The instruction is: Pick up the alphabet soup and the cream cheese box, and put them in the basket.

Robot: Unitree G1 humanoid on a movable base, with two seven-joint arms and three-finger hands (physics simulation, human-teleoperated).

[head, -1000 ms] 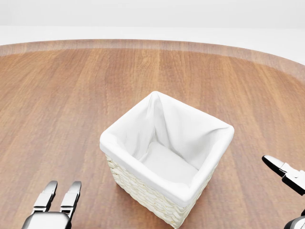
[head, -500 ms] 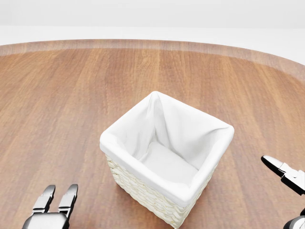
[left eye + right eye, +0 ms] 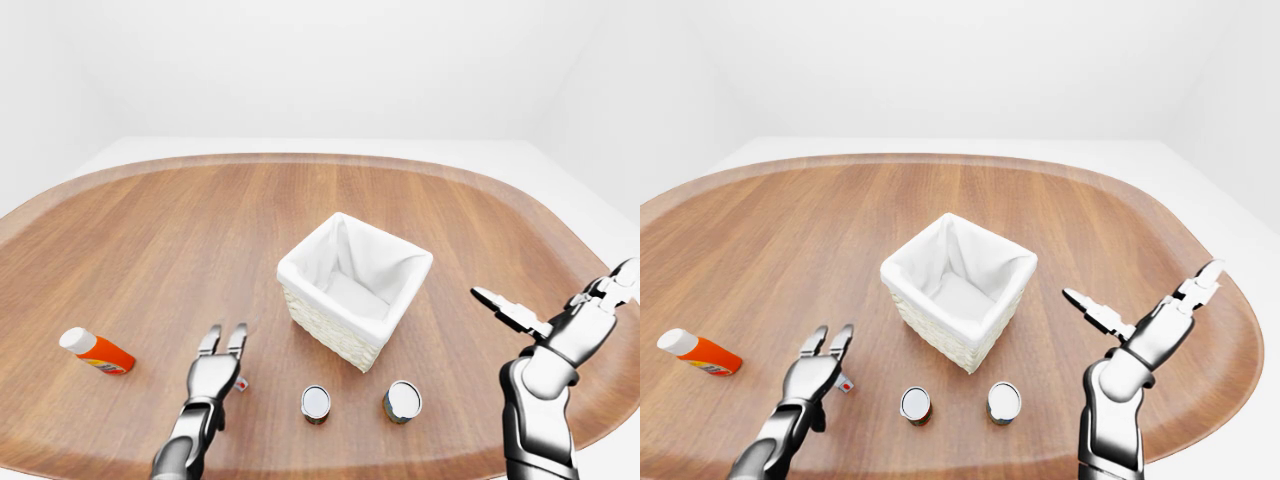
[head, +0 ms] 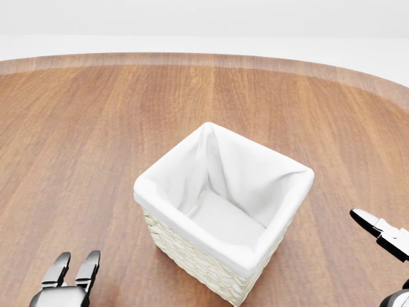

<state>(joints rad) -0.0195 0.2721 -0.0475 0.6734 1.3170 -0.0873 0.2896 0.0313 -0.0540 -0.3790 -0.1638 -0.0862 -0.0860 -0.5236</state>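
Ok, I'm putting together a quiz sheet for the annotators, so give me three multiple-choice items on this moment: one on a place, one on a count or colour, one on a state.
1. In the left-eye view, where does the orange bottle lie relative to the basket?
A. far to its left
B. inside it
C. just to its right

2. How many cans stand below the basket in the left-eye view?
A. none
B. two
C. four

3. What is the state of the left hand and right hand?
A. both open and holding nothing
B. the left shut on a can
C. the right shut on the basket

Key: 1 A, the bottle lies on its side near the table's left edge. 2 B, a left can and a right can stand side by side. 3 A, the fingers of both are spread with nothing between them.
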